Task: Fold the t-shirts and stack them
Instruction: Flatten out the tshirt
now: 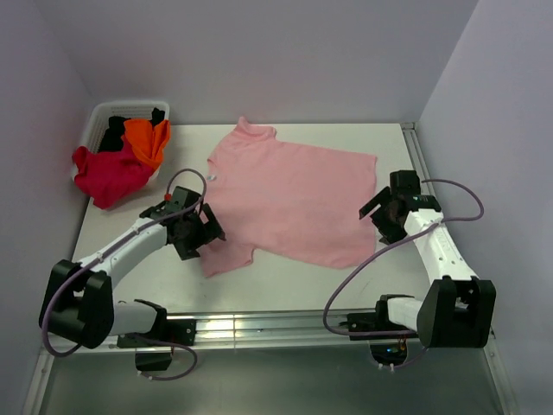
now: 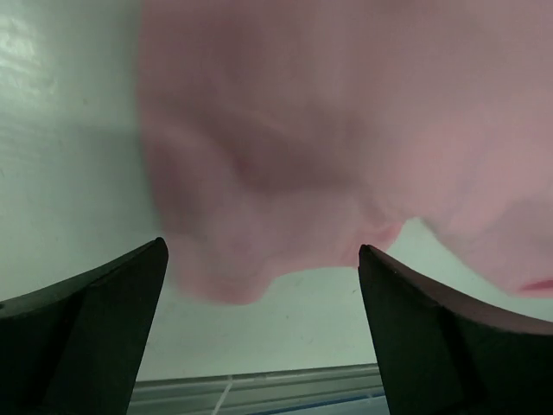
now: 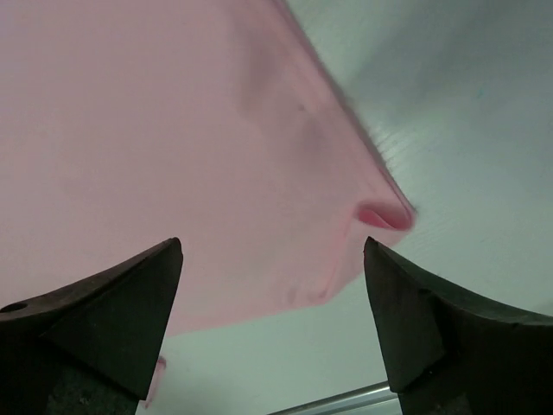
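The pink t-shirt [image 1: 294, 194] is a plain light pink with no print, while the crimson shirt [image 1: 108, 175], the orange shirt [image 1: 147, 141] and the black shirt [image 1: 112, 134] at the white basket [image 1: 112, 108] are each one solid colour. The table [image 1: 285, 281] is a pale greenish white. The left arm [image 1: 130, 246] and right arm [image 1: 436, 246] are white with black joints, the left claw [image 1: 206, 227] and right claw [image 1: 380, 212] are black, and the cables [image 1: 363, 268] are dull purple.
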